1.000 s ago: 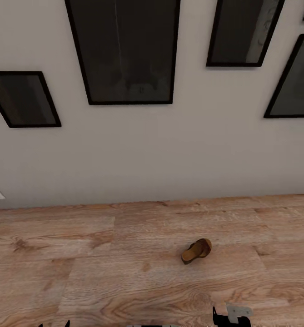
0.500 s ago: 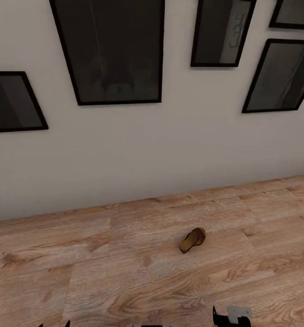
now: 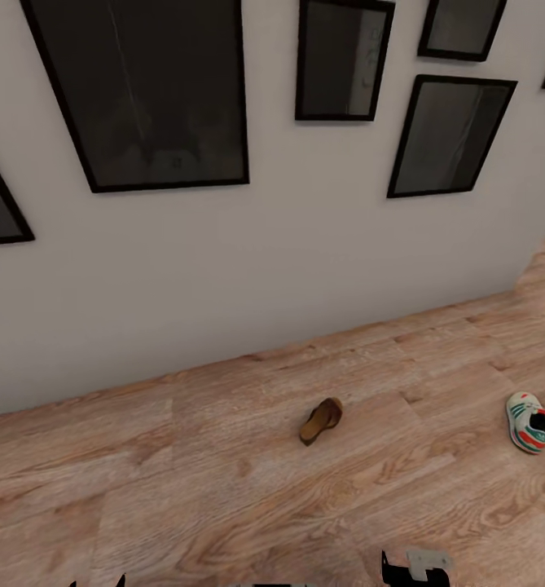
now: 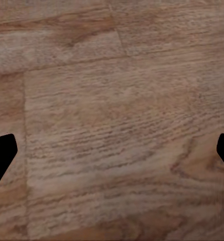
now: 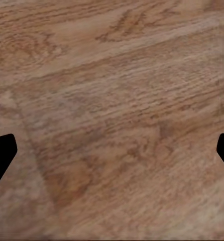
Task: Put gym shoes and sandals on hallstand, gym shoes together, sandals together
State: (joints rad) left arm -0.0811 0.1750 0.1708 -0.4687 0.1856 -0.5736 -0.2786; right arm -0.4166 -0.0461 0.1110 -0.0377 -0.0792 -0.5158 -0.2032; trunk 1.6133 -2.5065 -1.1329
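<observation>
Sandal [image 3: 321, 421]: on corridor floor [image 3: 182, 489], at my 12 o'clock, long axis toward 1. Gym shoe [image 3: 529, 421] at 2, nearer right arm. I noted both grippers spread, empty.

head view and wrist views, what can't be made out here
- Flat brown leather sandal on the light wood plank floor, head view: too small to show its straps.
- White sneaker with green stripes, head view: small, near the right edge; laces unreadable.
- Dark framed pictures on the wall: contents too dim.
- Left gripper, right gripper: jaws cut off by wrist-view edges.
</observation>
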